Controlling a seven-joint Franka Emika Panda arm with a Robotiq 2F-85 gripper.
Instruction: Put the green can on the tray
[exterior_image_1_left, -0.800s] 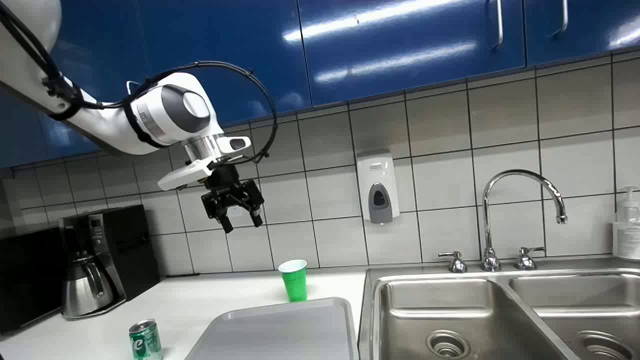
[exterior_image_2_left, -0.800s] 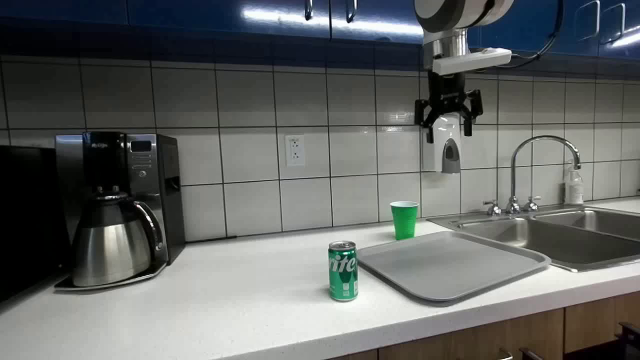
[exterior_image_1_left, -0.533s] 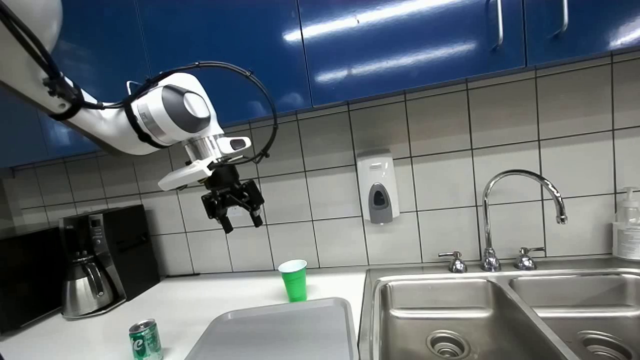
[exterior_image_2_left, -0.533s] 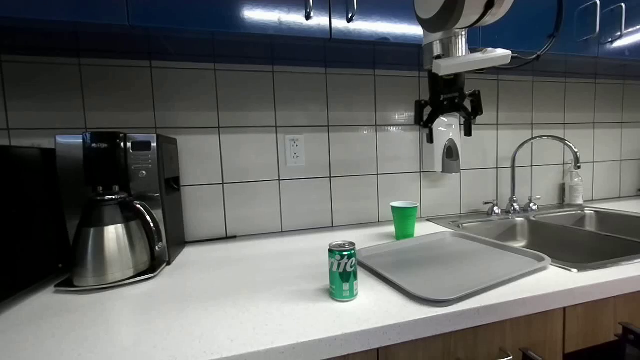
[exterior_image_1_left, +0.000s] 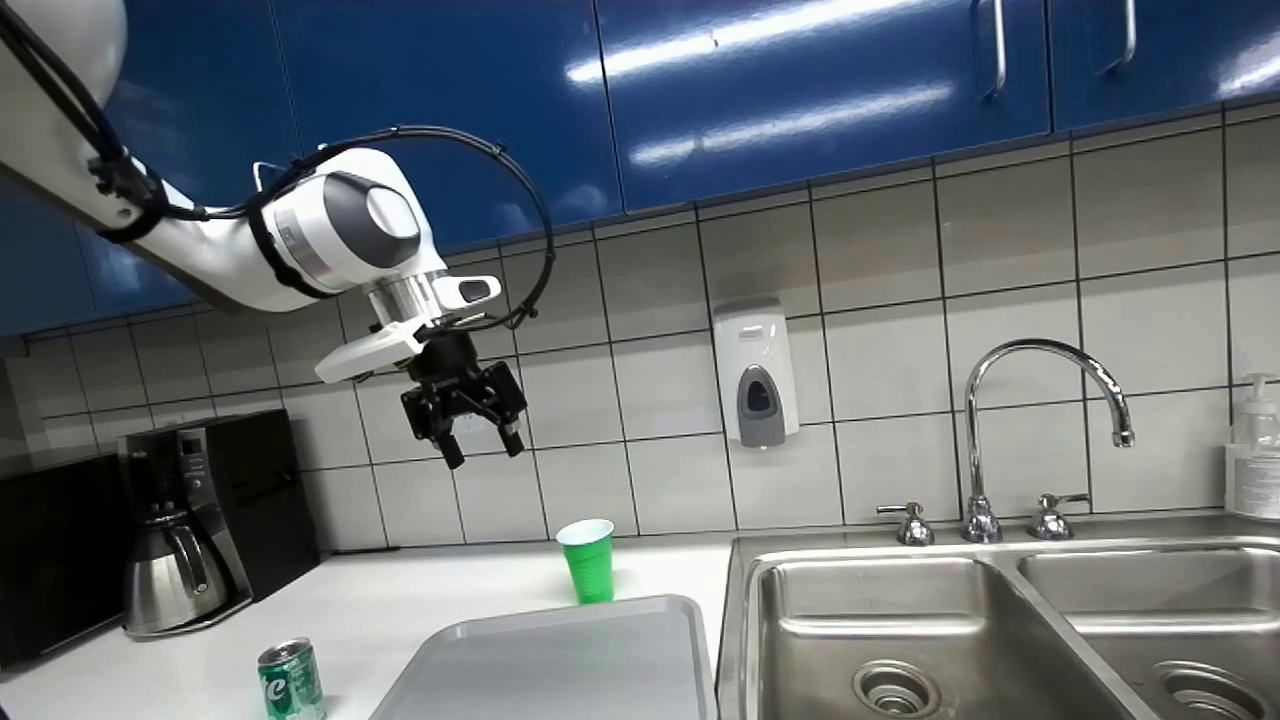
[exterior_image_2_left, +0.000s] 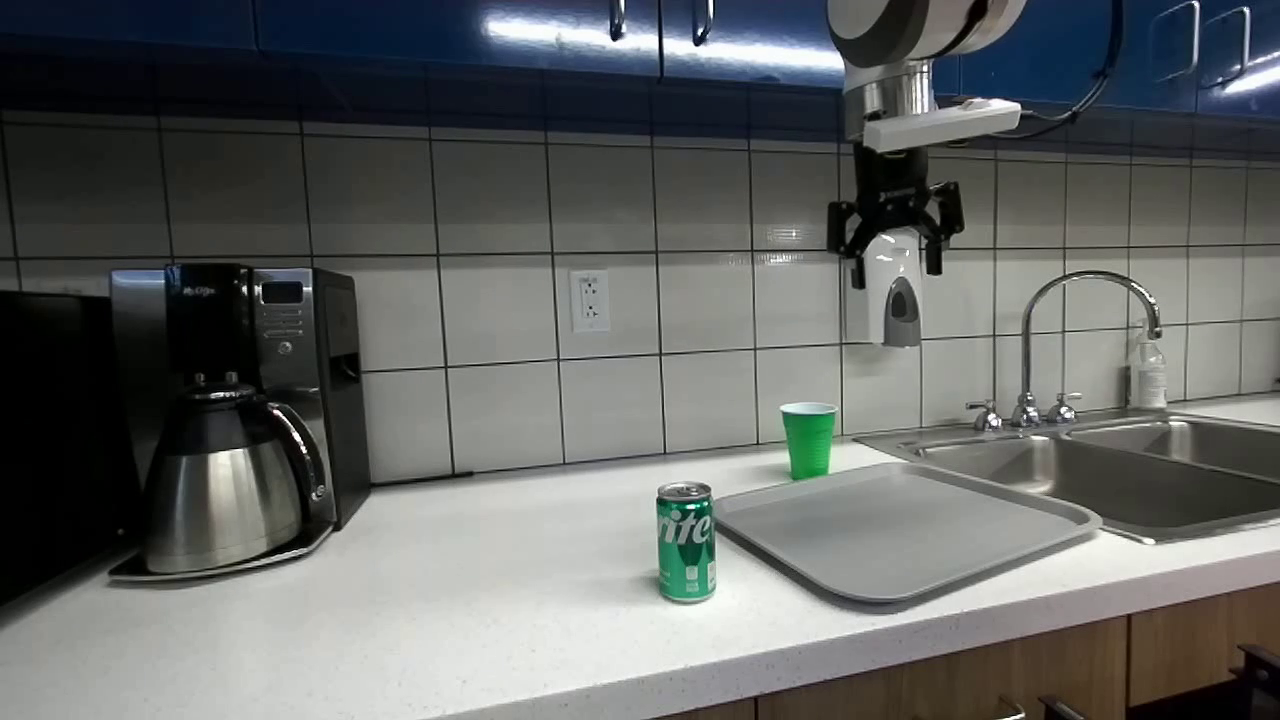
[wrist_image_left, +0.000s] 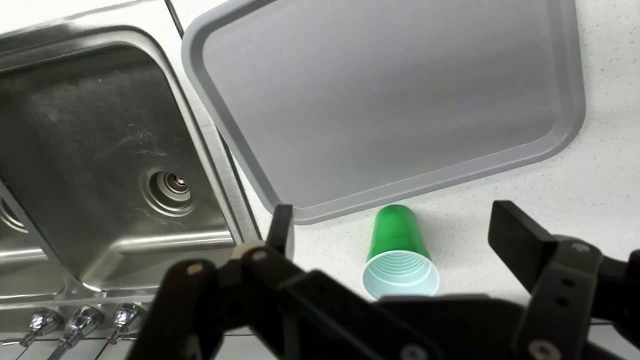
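The green can stands upright on the white counter beside the grey tray. It also shows at the lower left in an exterior view, cut off at the bottom. It is out of the wrist view. The tray lies flat between the can and the sink, with nothing on it; it also shows in an exterior view and across the top of the wrist view. My gripper is open and empty, high above the counter. In the wrist view its fingers are spread wide, well above the counter.
A bright green cup stands behind the tray, below my gripper, between the fingers in the wrist view. A coffee maker stands at the left. The sink and faucet are at the right. Blue cabinets hang above.
My gripper has shifted very slightly, a little left and down in both exterior views, and stays open. The can, tray and cup have not moved.
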